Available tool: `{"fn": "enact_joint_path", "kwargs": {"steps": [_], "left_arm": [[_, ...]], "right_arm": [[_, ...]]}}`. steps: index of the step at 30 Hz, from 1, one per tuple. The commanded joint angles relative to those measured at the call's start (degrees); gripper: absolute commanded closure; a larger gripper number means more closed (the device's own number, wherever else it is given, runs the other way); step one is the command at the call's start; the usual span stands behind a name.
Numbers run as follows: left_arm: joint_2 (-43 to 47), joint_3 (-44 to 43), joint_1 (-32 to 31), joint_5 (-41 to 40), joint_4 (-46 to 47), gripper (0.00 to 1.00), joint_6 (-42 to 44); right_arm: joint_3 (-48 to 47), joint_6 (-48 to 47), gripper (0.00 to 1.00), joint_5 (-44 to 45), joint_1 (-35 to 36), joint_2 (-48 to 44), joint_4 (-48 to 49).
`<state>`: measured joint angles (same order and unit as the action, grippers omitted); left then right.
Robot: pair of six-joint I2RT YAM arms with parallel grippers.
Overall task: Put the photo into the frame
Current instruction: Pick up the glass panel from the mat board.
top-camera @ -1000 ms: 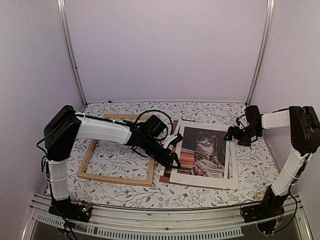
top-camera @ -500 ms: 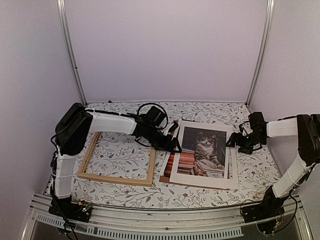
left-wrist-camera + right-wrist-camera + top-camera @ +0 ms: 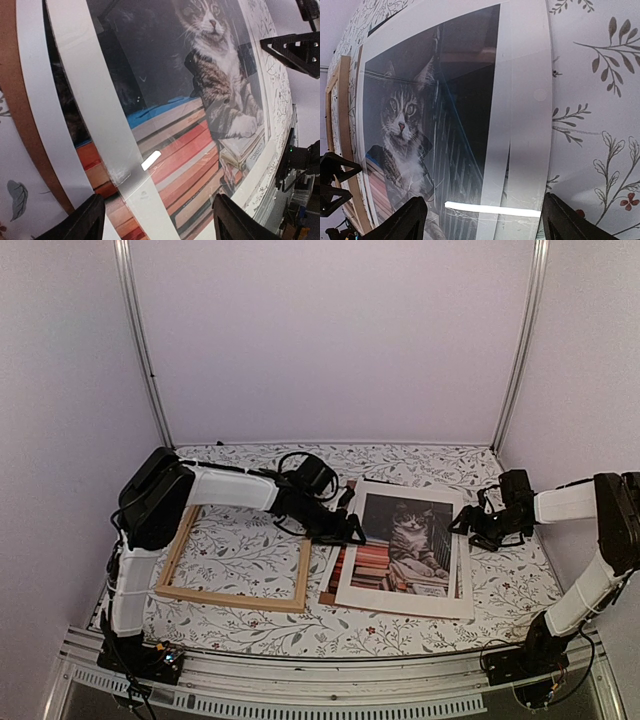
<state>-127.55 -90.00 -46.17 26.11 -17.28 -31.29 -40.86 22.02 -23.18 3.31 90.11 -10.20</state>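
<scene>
The photo (image 3: 405, 538) (the tabby among red and orange books) lies flat on the table (image 3: 505, 585), right of centre and not in the frame (image 3: 230, 597). A white mat (image 3: 400, 601) sits on top of it, so the cat shows through the cut-out. A brown board (image 3: 27, 115) peeks out along the stack's left edge. The frame lies flat just to the left of the stack, apart from it, with the floral tabletop showing through its middle.

The left gripper (image 3: 350, 530) is low at the stack's left edge, jaws spread wide and holding nothing. Its wrist view looks across the mat and the books. The right gripper (image 3: 465, 523) is at the stack's right edge, also wide open and empty. I can't tell if either one actually touches the mat.
</scene>
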Motion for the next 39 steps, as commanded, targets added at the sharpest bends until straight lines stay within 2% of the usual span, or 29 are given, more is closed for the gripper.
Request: {"fn": "enact_joint_path", "kwargs": {"steps": [1,14,39], "left_arm": [[-0.7,2.0,-0.5,0.4,2.5,0.24,-3.0],[1.4,7.3,-0.4,-0.8,6.9,0.24,-6.8],[1.6,9.0,-0.3,-1.2,7.8,0.24,-6.8]], "right_arm": [[2.5,3.2,0.17,-4.5,0.3,1.5,-1.4],[2.9,7.2,0.21,-10.8,0.3,1.2,3.4],[2.0,7.1,0.27,-14.6,-0.4,-3.7,1.7]]}}
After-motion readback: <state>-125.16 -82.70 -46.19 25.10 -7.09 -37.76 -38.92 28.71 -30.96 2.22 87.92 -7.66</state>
